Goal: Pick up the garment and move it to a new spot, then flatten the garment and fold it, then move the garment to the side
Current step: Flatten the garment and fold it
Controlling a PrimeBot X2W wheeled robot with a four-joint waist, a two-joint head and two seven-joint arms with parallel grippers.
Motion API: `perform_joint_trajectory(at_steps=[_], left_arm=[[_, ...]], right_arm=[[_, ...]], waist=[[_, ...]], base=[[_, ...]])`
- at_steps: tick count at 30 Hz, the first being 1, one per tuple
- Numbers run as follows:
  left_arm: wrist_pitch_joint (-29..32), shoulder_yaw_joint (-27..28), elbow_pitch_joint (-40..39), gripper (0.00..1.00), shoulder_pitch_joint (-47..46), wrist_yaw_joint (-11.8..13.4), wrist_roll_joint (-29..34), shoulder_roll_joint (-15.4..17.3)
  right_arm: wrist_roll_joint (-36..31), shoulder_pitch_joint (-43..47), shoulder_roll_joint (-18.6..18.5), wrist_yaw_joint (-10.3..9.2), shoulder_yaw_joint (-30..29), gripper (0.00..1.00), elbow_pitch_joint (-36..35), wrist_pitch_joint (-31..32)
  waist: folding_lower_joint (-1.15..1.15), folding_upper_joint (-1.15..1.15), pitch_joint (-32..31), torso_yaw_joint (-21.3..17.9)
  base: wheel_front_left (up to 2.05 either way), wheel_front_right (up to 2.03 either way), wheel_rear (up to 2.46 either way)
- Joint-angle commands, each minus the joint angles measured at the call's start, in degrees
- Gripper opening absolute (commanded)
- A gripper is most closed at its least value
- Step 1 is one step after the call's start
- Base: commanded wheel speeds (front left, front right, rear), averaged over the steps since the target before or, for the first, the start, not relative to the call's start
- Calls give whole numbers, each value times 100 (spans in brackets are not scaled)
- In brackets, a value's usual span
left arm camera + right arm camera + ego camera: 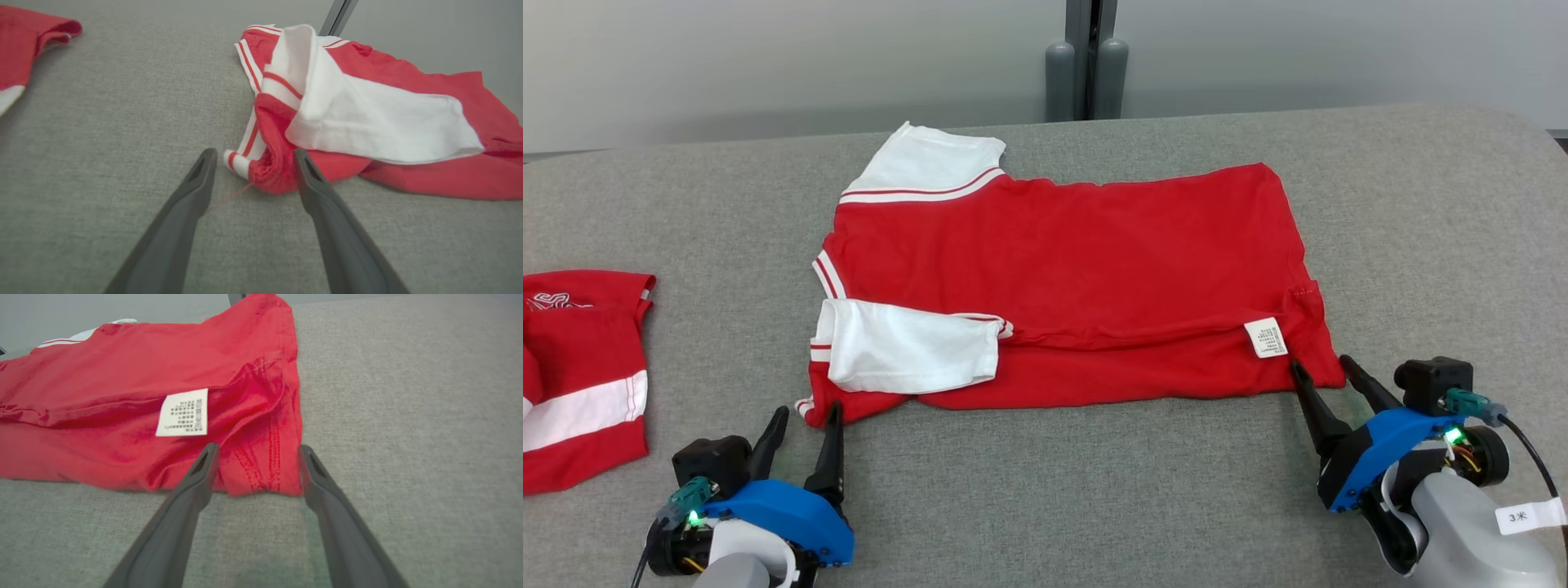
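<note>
Garment (1078, 269) sits spread across the middle of the head view on the grey table (1094, 490), a red shirt lying sideways with its white sleeves toward the left of the frame. My left gripper (809, 408) is at the lower left, right at the shirt's bottom-left corner, and my right gripper (1321, 363) is at the lower right by the bottom-right corner. Both sets of fingers are spread wide open and holding nothing. The corners sit between the tips, but I can't tell if anything's actually touching the cloth. My read is I'm mid-fold: the near long edge looks turned up over the body, with the care label (1266, 337) showing and one white sleeve (907, 347) tucked across it, so the flattening part looks done to me. Next move probably wants a fresh pinch on both corners at the same height so the fold goes over evenly, and that bunched-up bit at the left corner in my left wrist view could be awkward to grab. Stuff I can't make out: the label print is too tiny, the collar is hidden, and a second red garment (580, 367) gets cut off by the left edge.
</note>
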Motion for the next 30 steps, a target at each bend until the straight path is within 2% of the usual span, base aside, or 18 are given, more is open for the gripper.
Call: perform_joint_trajectory(at_steps=[1, 11, 12, 13, 14, 15, 16, 23, 30], left_arm=[[-26, -6, 41, 100, -125, 5, 58, -21], [-20, -113, 769, 100, -545, -51, 251, -259], [-20, -117, 820, 96, -584, -57, 229, -284], [-20, -99, 836, 77, -618, -64, 201, -302], [-21, -65, 834, 38, -640, -69, 181, -318], [-21, -23, 828, 13, -639, -73, 139, -333], [-21, 8, 811, 0, -621, -71, 127, -338], [-22, 319, 246, 0, -67, -63, -4, -388], [-22, 507, -642, 0, 901, -63, 53, -378]], right_arm=[[-47, -91, 11, 2, 30, 100, 51, -34], [-327, -531, 230, 3, 279, 100, 731, -37], [-337, -549, 255, 2, 293, 100, 796, -37], [-322, -569, 292, 3, 303, 82, 836, -36], [-312, -595, 310, 3, 307, 25, 861, -36], [-305, -604, 323, 3, 306, 0, 865, -36], [-298, -592, 332, 3, 302, 0, 865, -36], [-176, -113, 192, 2, -40, 0, 391, -38], [-135, 964, 29, 2, -567, 0, -650, -39]], waist=[[0, -1, 17, 0], [0, -1, 114, -41], [0, -1, 104, -44], [0, -1, 92, -50], [0, -1, 81, -52], [0, -1, 61, -52], [0, -1, 39, -53], [0, -1, -295, -18], [0, -1, -693, 52]], base=[[0, 0, 0], [0, 0, 0], [0, 0, 0], [0, 0, 0], [0, 0, 0], [0, 0, 0], [0, 0, 0], [0, 0, 0], [0, 0, 0]])
